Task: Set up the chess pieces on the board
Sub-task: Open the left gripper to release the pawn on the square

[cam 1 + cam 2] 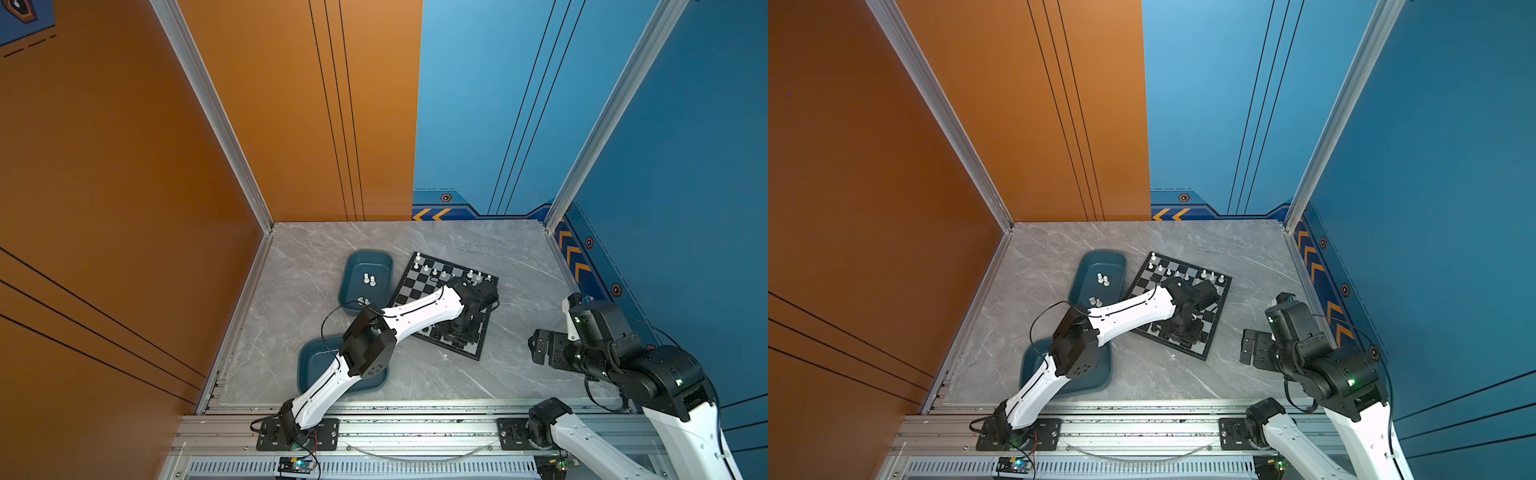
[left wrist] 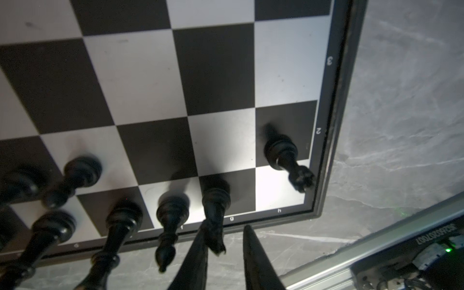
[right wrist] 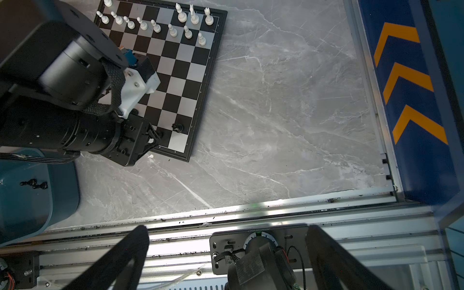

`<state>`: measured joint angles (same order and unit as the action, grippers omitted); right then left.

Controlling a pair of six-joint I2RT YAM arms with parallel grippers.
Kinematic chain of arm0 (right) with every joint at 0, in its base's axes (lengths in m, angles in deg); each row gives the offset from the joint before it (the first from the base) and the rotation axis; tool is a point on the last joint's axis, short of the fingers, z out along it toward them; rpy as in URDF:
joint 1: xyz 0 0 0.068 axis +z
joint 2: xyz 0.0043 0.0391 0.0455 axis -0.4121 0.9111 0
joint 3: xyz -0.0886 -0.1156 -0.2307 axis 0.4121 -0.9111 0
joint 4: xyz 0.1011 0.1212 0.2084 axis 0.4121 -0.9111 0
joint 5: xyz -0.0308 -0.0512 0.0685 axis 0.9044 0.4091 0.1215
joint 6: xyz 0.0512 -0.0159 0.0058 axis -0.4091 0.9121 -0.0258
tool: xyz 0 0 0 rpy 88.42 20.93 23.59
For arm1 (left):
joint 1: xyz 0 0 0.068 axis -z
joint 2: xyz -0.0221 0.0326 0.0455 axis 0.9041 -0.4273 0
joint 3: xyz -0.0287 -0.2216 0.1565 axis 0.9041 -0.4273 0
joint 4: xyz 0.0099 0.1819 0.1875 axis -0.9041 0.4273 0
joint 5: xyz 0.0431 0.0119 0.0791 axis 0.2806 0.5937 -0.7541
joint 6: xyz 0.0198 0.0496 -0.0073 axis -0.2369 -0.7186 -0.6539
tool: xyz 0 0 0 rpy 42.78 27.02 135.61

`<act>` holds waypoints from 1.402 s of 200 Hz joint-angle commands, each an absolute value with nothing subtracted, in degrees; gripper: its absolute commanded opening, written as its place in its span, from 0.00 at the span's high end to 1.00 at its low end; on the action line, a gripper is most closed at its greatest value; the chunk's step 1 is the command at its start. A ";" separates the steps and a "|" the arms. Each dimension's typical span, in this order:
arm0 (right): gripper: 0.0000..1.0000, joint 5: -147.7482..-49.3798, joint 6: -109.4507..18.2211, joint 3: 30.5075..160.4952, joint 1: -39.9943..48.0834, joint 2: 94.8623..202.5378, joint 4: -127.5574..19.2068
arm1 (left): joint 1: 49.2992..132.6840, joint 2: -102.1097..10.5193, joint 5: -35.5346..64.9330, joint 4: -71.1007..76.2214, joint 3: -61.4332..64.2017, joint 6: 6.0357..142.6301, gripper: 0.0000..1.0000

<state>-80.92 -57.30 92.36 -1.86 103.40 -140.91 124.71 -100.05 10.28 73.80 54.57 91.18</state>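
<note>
The board lies tilted on the marble table. White chess pieces stand in its far rows. Several black chess pieces stand along its near edge. My left gripper hangs over that edge, open. A black knight stands upright on its square. Its head leans against one finger, with a clear gap to the other finger. Another black piece stands by the board's corner. My right gripper is wide open and empty above the front rail.
A teal tray left of the board holds several white pieces. A second teal tray lies under my left arm, with a few black pieces in it. An aluminium rail borders the front of the table.
</note>
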 commanded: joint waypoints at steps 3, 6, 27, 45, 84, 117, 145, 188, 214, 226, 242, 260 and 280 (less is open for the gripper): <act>0.00 -81.15 -56.30 91.93 -2.28 103.73 -140.28 | 124.96 -97.23 10.28 74.91 54.83 91.20 0.66; 0.00 -81.15 -56.30 91.90 -2.32 103.63 -140.36 | 124.95 -97.18 10.31 74.92 55.01 91.19 0.65; 0.00 -81.13 -56.30 91.82 -2.37 103.53 -140.25 | 124.92 -97.29 10.69 74.93 55.99 91.10 0.63; 0.00 -81.04 -56.17 91.90 -2.38 103.64 -140.21 | 124.99 -97.73 11.45 74.94 56.54 90.91 0.63; 0.00 -81.13 -55.95 91.81 -2.54 103.62 -140.18 | 125.33 -98.78 12.28 74.98 57.61 90.91 0.65; 0.00 -81.22 -55.89 91.33 -2.63 103.50 -140.10 | 125.15 -99.10 12.31 74.92 57.62 90.95 0.65; 0.00 -81.25 -55.78 91.46 -2.72 103.42 -140.20 | 125.12 -99.18 12.24 74.92 57.09 90.99 0.66; 0.00 -81.39 -55.64 91.18 -2.89 103.44 -140.19 | 124.73 -98.83 11.95 74.90 55.71 91.30 0.67; 0.00 -81.54 -55.42 91.24 -2.98 103.71 -140.03 | 124.61 -98.68 11.48 74.97 55.27 91.25 0.68; 0.00 -81.60 -55.34 91.31 -3.06 103.79 -140.04 | 124.59 -98.75 11.42 74.90 55.09 91.38 0.68; 0.00 -81.72 -55.39 91.30 -3.07 103.88 -139.84 | 124.64 -98.73 11.16 74.96 54.94 91.29 0.69; 0.00 -81.94 -55.34 91.20 -3.15 103.95 -139.87 | 124.51 -98.74 10.76 74.98 54.90 91.19 0.70; 0.00 -81.98 -55.42 91.25 -3.16 103.97 -139.89 | 124.24 -98.94 10.67 74.97 54.89 90.98 0.71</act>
